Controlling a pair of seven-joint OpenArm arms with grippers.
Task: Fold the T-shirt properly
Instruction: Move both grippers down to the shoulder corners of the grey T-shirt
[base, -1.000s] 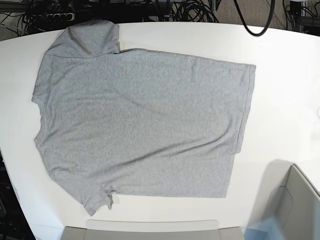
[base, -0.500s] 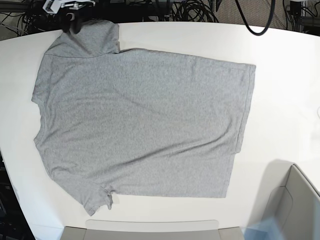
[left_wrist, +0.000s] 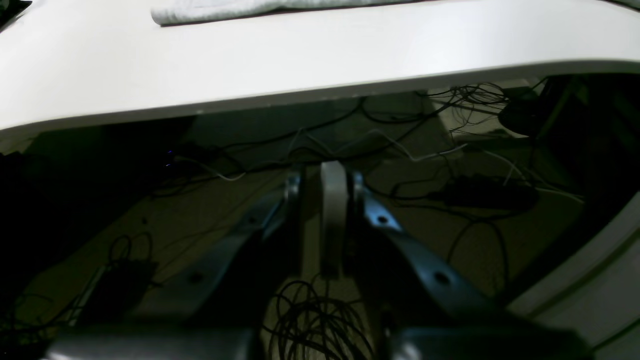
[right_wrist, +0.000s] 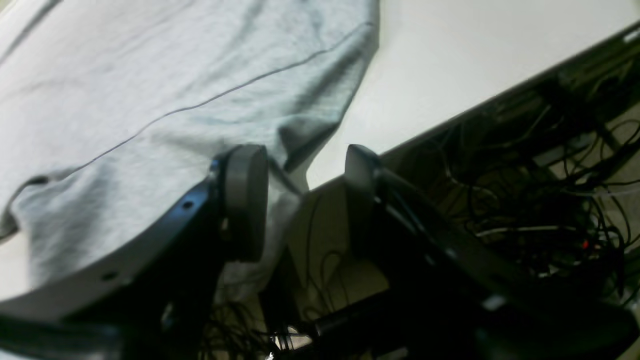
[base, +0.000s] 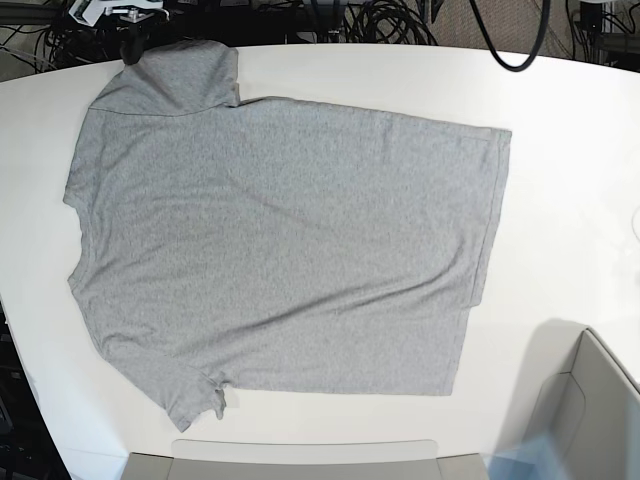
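On my right wrist camera the right gripper (right_wrist: 300, 200) has its jaws standing wide apart with nothing between them. One pad (right_wrist: 245, 200) sits over the hanging end of a sleeve; the other is out past the tabletop edge, over the cables below. I cannot tell whether the pad touches the cloth. The same view shows the T-shirt (right_wrist: 150, 100) close up: heather-grey, a stitched seam line running across it, the sleeve end drooping over the edge of the white tabletop (right_wrist: 450, 65).

On my left wrist camera the left gripper (left_wrist: 327, 220) has its jaws drawn close together, and nothing sits between them. It is out past the edge of the tabletop (left_wrist: 300, 65) and above its level, looking at the floor cables (left_wrist: 320, 320) under the rim, and only a thin strip of the grey cloth (left_wrist: 210, 11) shows at the top edge of the frame.

The base camera gives what neither wrist does: the whole T-shirt (base: 280, 240) laid flat on the tabletop (base: 570, 150), plain side up, collar end toward the left of the frame, hem toward the right. One sleeve reaches the far edge at upper left, where a bit of the right gripper (base: 125, 25) shows just beside it. The other sleeve lies at the near lower left. The left arm does not appear there.
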